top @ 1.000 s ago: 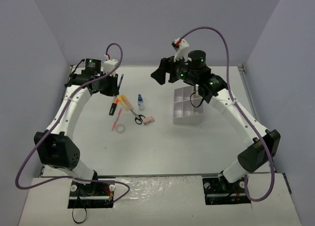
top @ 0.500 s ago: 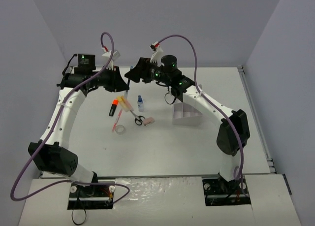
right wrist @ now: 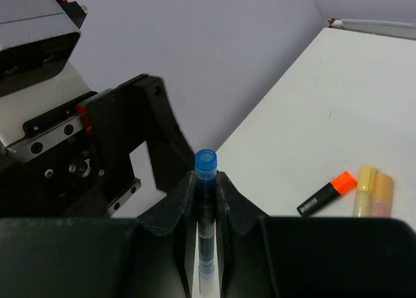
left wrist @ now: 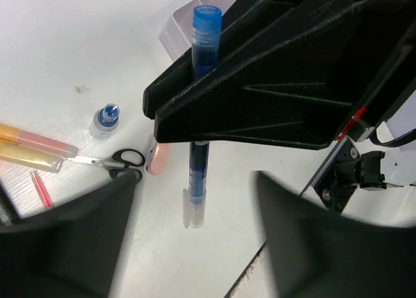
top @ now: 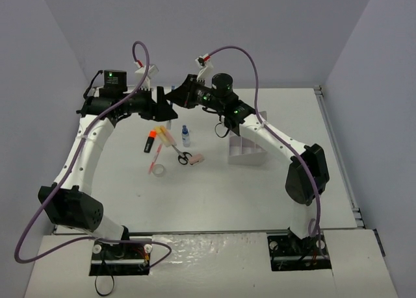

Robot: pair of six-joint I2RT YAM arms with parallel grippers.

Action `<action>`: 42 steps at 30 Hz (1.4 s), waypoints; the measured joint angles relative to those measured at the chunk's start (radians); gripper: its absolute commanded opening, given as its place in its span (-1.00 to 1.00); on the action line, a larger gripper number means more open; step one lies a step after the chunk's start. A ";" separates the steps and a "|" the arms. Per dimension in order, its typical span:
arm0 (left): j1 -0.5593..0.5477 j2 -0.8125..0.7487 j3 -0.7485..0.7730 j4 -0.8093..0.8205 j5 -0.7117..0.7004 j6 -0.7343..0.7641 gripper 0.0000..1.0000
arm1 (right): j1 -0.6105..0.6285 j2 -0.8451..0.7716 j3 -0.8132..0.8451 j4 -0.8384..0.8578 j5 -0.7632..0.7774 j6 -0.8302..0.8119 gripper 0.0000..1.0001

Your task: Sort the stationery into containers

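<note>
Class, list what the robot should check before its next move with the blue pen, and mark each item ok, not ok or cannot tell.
1. Right gripper clamped on the blue pen: ok.
2. Left gripper fingers spread, off the pen: ok.
3. Grippers well apart for swinging away: not ok, close together.
4. White tray in view: ok.
5. Free compartment for the pen: cannot tell, tray partly hidden.

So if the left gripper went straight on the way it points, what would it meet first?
The blue pen. It sits right ahead of the open left gripper, clamped in the right gripper. That gripper's body is just behind the pen. The views don't settle how near either is.
</note>
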 measured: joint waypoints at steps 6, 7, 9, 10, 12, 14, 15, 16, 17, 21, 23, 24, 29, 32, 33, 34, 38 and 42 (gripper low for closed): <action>0.030 0.000 -0.017 -0.003 -0.054 -0.022 0.94 | -0.079 -0.068 -0.033 -0.140 0.048 -0.143 -1.00; 0.042 0.000 -0.023 -0.005 -0.074 -0.019 0.94 | -0.116 -0.101 -0.045 -0.178 0.081 -0.188 -1.00; 0.068 -0.001 -0.040 -0.015 -0.134 0.001 0.94 | -0.195 -0.177 -0.077 -0.242 0.165 -0.285 -1.00; 0.079 -0.001 -0.050 -0.026 -0.168 0.018 0.94 | -0.235 -0.222 -0.097 -0.263 0.219 -0.333 -1.00; 0.096 -0.001 -0.073 -0.050 -0.243 0.054 0.94 | -0.307 -0.313 -0.137 -0.291 0.323 -0.422 -1.00; 0.101 -0.003 -0.101 -0.072 -0.310 0.092 0.94 | -0.351 -0.390 -0.173 -0.301 0.400 -0.491 -1.00; 0.101 -0.003 -0.116 -0.081 -0.336 0.112 0.94 | -0.365 -0.419 -0.192 -0.301 0.427 -0.517 -1.00; 0.101 -0.003 -0.131 -0.090 -0.359 0.131 0.94 | -0.378 -0.444 -0.213 -0.297 0.448 -0.539 -1.00; 0.101 -0.003 -0.145 -0.098 -0.379 0.149 0.94 | -0.394 -0.461 -0.234 -0.294 0.467 -0.559 -1.00; 0.101 -0.005 -0.199 -0.115 -0.434 0.196 0.94 | -0.446 -0.444 -0.327 -0.279 0.496 -0.603 -1.00; 0.101 -0.007 -0.224 -0.116 -0.453 0.210 0.94 | -0.466 -0.410 -0.378 -0.277 0.499 -0.613 -1.00; 0.101 -0.007 -0.236 -0.116 -0.462 0.216 0.94 | -0.472 -0.390 -0.398 -0.278 0.500 -0.615 -1.00; 0.101 -0.007 -0.299 -0.115 -0.495 0.235 0.94 | -0.488 -0.329 -0.473 -0.244 0.482 -0.611 -1.00; 0.101 -0.007 -0.327 -0.115 -0.502 0.242 0.94 | -0.494 -0.320 -0.477 -0.215 0.455 -0.595 -1.00; 0.101 -0.007 -0.332 -0.115 -0.503 0.243 0.94 | -0.496 -0.319 -0.477 -0.210 0.446 -0.588 -1.00; 0.101 -0.007 -0.334 -0.116 -0.505 0.245 0.94 | -0.496 -0.319 -0.477 -0.203 0.440 -0.583 -1.00; 0.101 -0.009 -0.334 -0.111 -0.509 0.246 0.94 | -0.496 -0.319 -0.477 -0.171 0.431 -0.572 -1.00; 0.101 -0.009 -0.334 -0.107 -0.510 0.246 0.94 | -0.496 -0.309 -0.477 -0.134 0.428 -0.568 -1.00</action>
